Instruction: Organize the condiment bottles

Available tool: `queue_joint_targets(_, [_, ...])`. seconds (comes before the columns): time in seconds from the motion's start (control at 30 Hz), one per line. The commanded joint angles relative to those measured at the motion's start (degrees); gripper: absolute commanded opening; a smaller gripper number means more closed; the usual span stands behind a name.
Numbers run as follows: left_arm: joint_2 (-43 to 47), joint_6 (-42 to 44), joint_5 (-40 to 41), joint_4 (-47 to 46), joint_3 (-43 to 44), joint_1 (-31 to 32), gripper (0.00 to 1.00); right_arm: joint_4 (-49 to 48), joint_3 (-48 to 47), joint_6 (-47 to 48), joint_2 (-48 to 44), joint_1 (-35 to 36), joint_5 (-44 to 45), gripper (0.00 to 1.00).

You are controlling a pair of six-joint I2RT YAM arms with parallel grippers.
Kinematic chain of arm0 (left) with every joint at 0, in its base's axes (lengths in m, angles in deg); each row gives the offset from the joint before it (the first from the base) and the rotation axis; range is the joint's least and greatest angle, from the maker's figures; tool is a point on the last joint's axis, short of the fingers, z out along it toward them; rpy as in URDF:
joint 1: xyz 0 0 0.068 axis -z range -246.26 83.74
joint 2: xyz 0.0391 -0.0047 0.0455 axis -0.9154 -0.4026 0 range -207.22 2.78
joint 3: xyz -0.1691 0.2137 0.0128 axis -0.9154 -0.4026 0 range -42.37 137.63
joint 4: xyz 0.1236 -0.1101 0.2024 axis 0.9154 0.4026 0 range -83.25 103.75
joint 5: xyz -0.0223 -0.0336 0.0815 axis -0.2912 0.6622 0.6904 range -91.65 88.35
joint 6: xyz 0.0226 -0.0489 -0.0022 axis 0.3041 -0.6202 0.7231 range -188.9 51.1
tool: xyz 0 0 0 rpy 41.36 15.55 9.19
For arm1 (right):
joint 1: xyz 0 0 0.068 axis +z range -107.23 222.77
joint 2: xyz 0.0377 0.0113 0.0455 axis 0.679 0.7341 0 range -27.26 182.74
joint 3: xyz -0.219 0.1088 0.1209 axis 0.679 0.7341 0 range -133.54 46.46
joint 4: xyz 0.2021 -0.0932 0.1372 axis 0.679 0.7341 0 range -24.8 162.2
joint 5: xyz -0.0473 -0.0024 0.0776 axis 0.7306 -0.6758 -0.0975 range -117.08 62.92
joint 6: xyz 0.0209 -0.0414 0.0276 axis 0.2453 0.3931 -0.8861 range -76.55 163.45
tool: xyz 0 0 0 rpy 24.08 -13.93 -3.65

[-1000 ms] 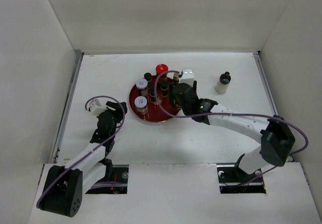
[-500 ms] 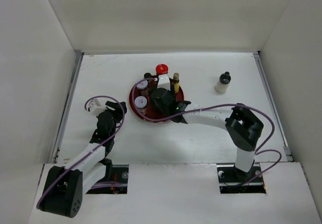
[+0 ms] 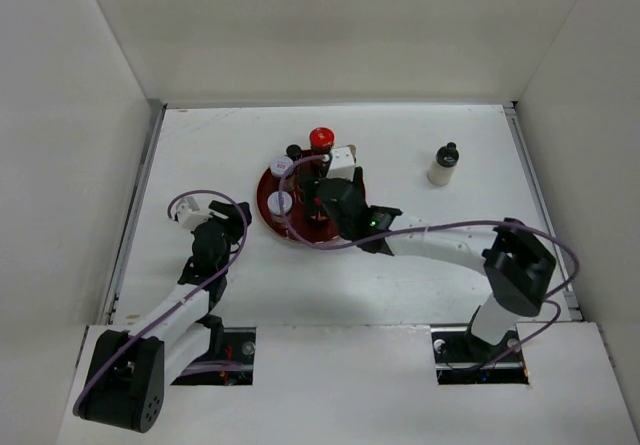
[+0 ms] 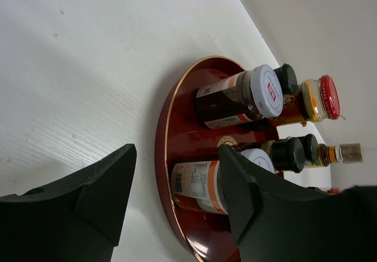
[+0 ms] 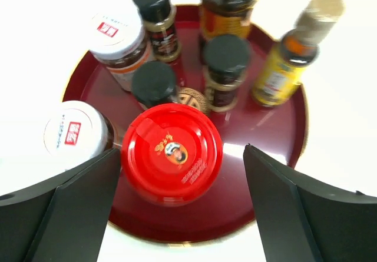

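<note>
Fingers of left gripper (image 4: 177, 156) and right gripper (image 5: 184, 154) apart, right pair beside red-lidded jar (image 5: 168, 138), round emblem on lid.

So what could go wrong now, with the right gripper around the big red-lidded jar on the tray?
1. The open right gripper straddles the red-lidded jar; one side of it is near the white-lidded jar and may knock it.
2. The tray is crowded; the slim yellow bottle by the rim could tip.
</note>
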State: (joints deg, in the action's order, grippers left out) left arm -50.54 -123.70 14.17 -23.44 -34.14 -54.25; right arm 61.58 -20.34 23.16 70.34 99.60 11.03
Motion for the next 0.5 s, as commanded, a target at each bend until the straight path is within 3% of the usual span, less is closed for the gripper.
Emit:
queue_joint_targets(0.0, [0.9, 0.7, -0.2, -2.1, 1.0, -0.5, 0.57, -4.6, 4.4, 0.1, -8.6, -2.9, 3.5, 0.89])
queue_joint_targets(0.1, [0.8, 0.8, 0.2, -2.1, 1.1, -0.5, 0.57, -5.1, 9.7, -0.8, -14.4, -9.6, 3.6, 0.75])
queue_joint_targets(0.17, [0.5, 0.7, -0.4, -2.1, 1.2, -0.5, 0.57, -5.0, 11.5, -0.7, -16.3, -15.5, 3.8, 0.54])
queue_joint_targets(0.23, [1.0, 0.8, -0.4, -2.1, 1.2, -0.5, 0.57, -4.5, 12.4, -1.8, -18.0, -20.7, 2.2, 0.48])
queue_joint_targets(0.37, [0.9, 0.6, -0.5, -2.1, 1.0, -0.5, 0.57, -4.7, 12.5, -1.2, -18.9, -28.3, 0.9, 0.53])
queue_joint_targets(0.47, [1.3, 0.7, -0.3, -2.1, 1.0, -0.2, 0.57, -4.1, 11.1, 0.8, -16.5, -34.6, 0.4, 0.79])
